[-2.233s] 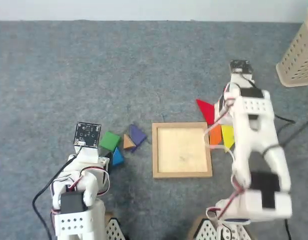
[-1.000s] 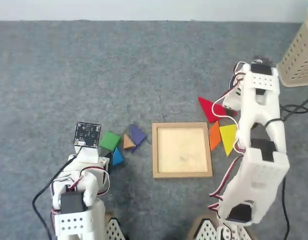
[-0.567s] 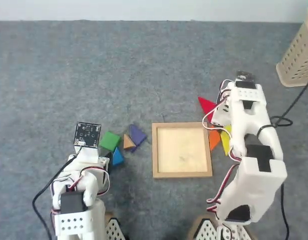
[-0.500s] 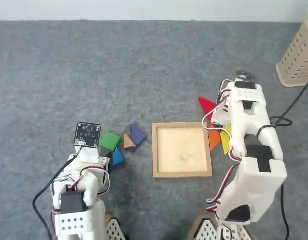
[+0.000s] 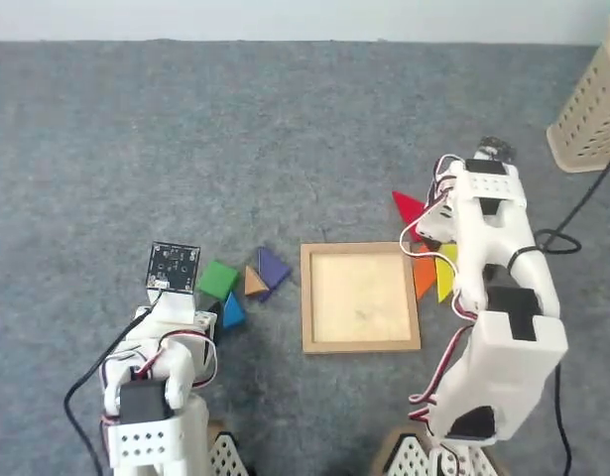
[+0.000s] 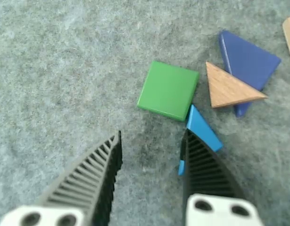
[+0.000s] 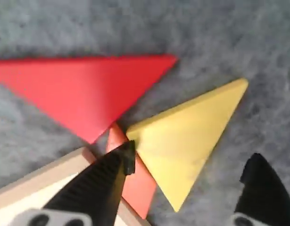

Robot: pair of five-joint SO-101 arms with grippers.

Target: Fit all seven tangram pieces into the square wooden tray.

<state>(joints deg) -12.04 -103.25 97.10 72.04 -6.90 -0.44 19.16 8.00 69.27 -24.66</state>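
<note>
Starting on the left: the left tool point(image 6: 152, 141) hangs released with nothing in it, low over the grey tabletop point(image 5: 285, 129). One jaw sits right by the blue triangle point(image 6: 203, 134). The green square point(image 6: 168, 90) is just past that, then the wooden triangle point(image 6: 229, 87) and the dark blue piece point(image 6: 248, 61).

The tray point(image 5: 309, 297) sits in the middle with no pieces in it.

The red triangle point(image 7: 88, 89), orange parallelogram point(image 7: 137, 188) and yellow triangle point(image 7: 187, 136) are bunched together off its right edge, so the right arm is clearly the nearer one. The right tool point(image 7: 192, 162) is spread wide, straddling the yellow triangle. One jaw tip is at the corner where yellow meets orange; the other is out over bare tabletop past the far edge. It isn't gripping anything yet. My guess is it closes on yellow, which then only has to cross orange to reach the tray.
</note>
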